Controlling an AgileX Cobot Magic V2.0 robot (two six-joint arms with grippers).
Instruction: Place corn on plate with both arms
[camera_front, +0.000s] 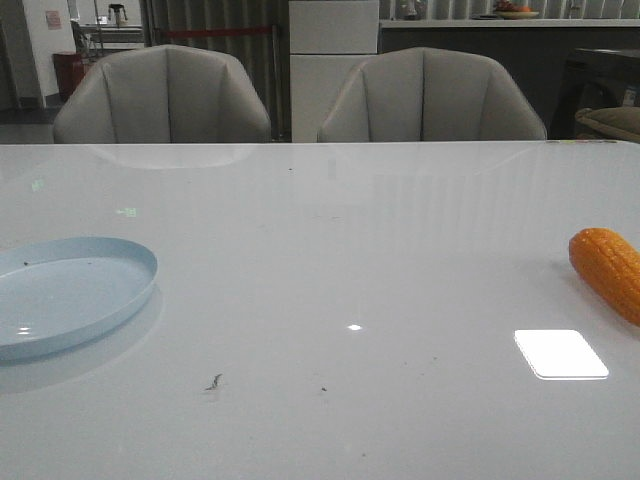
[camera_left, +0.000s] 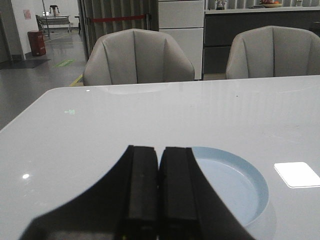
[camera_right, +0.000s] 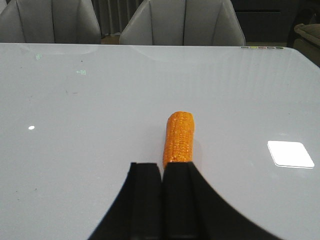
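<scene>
The orange corn (camera_front: 608, 268) lies on the white table at the far right edge of the front view, partly cut off. The pale blue plate (camera_front: 70, 292) sits at the left edge, empty apart from dark specks. Neither gripper shows in the front view. In the left wrist view my left gripper (camera_left: 160, 152) is shut and empty, with the plate (camera_left: 235, 182) just beyond and beside its fingers. In the right wrist view my right gripper (camera_right: 162, 167) is shut and empty, and the corn (camera_right: 179, 137) lies on the table just past its fingertips, its near end hidden behind one finger.
The white table (camera_front: 350, 250) carries a few small dark specks (camera_front: 213, 382) near the front middle and a bright light reflection (camera_front: 560, 354). Two grey chairs (camera_front: 165, 95) stand behind its far edge.
</scene>
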